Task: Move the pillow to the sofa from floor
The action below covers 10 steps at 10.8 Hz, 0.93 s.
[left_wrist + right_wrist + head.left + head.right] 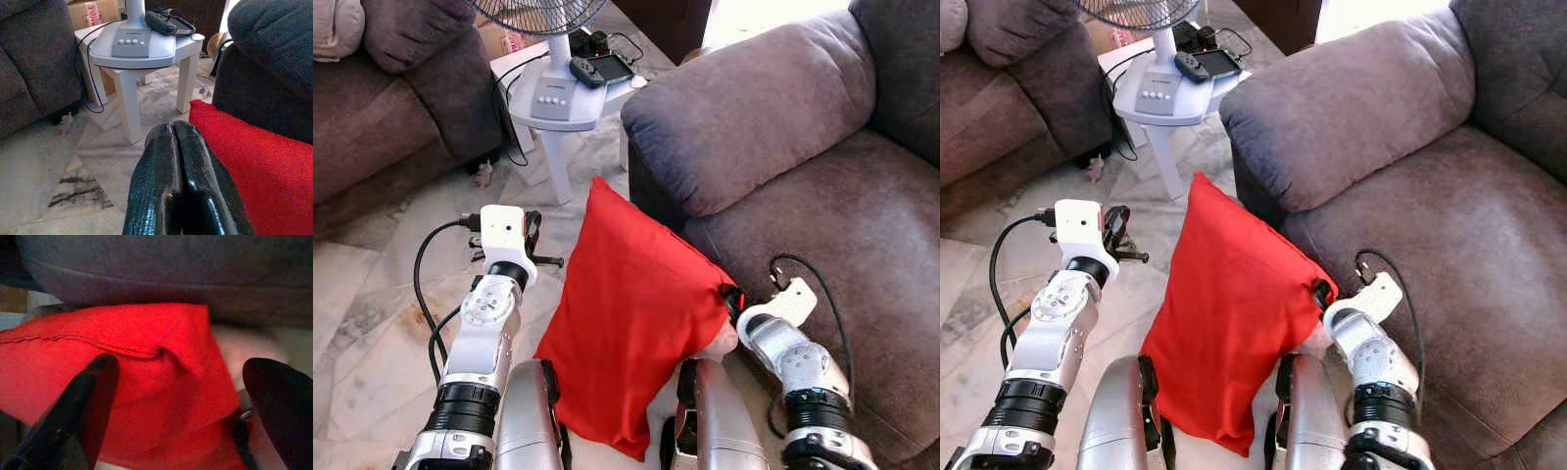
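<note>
The red pillow (631, 313) stands on edge on the floor between my knees, leaning against the front of the grey sofa (832, 225). My left gripper (171, 131) is shut with nothing in it and hovers just left of the pillow's upper edge. At the pillow's right corner, low against the sofa front, my right gripper (183, 369) is open, one finger (93, 382) on each side of the red fabric. In the left eye view the pillow partly hides the right gripper (732, 302).
A white side table (553, 98) carrying a fan base and a game controller (602, 69) stands behind the pillow, with cables hanging off it. A second sofa (382, 117) fills the far left. The sofa's armrest (744, 108) is beside the pillow. Marble floor (372, 294) lies to my left.
</note>
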Motion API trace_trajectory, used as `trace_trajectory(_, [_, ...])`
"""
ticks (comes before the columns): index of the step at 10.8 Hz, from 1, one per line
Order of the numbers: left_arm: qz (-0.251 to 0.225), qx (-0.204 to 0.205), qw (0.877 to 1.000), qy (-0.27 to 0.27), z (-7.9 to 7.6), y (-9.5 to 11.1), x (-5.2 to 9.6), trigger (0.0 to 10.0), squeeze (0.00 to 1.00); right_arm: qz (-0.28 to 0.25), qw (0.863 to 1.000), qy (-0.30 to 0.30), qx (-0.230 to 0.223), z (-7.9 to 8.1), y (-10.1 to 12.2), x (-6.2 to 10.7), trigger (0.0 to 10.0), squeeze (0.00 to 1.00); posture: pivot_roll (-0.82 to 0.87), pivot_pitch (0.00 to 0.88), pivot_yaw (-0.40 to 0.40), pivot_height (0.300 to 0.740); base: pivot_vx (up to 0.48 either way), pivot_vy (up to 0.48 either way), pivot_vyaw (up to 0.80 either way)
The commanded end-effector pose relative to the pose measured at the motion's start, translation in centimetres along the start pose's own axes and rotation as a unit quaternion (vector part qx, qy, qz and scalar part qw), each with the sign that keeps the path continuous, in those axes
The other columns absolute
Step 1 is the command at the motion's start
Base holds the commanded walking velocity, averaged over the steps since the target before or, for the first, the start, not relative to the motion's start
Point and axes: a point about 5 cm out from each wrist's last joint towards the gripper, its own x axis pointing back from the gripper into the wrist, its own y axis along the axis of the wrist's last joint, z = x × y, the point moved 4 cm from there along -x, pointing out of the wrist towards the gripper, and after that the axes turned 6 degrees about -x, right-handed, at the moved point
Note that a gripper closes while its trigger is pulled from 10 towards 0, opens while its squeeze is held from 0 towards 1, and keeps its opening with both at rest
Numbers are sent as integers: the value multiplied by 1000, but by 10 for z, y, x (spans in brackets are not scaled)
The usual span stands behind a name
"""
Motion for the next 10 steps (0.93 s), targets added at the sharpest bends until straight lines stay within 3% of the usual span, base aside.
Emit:
trace_trajectory(1, [3,1,1000,-5,-2,-1,1,10000,0,3,1000,7,-26,1,0,1,10000,0,67,219,-33,577,0,0,0])
trace_trajectory(3, [2,1,1000,-4,-1,0,2,10000,0,18,996,22,-84,6,-5,0,10000,0,69,220,-36,577,0,0,0])
trace_trajectory(5, [3,1,1000,-4,-1,-1,2,10000,0,29,995,23,-97,6,-9,-1,10000,0,70,223,-37,577,0,0,0])
trace_trajectory(7, [3,2,1000,-6,-1,-1,2,10000,0,43,994,28,-94,3,-16,-3,10000,0,70,222,-38,577,0,0,0])
trace_trajectory(8, [0,4,1000,-5,-1,1,2,10000,0,26,995,81,-52,14,-13,-4,10000,0,74,222,-37,577,0,0,0])
trace_trajectory(10, [-1,3,1000,-6,-1,1,2,10000,0,43,994,85,-59,17,-19,-7,10000,0,76,224,-35,577,0,0,0])
